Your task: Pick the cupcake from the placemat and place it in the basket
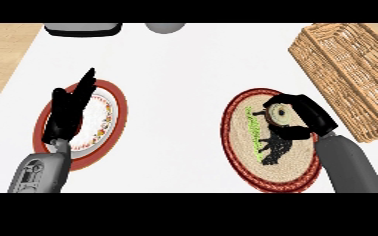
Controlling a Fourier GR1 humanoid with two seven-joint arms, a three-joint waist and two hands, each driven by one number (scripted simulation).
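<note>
Grasp step: right hand (301, 116) curls around the cupcake (279, 113), which sits on the round placemat (255, 170). Next we judge a lift, then carry right to the wicker basket (341, 70). Left hand (68, 112) rests, fingers straight.

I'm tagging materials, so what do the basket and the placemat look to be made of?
Basket: likely wicker or rattan, matte tan, showing crossing woven strands with gaps. Placemat: apparently woven straw or jute, matte beige with a red-brown rim, ringed coil texture and a dark printed figure.
</note>
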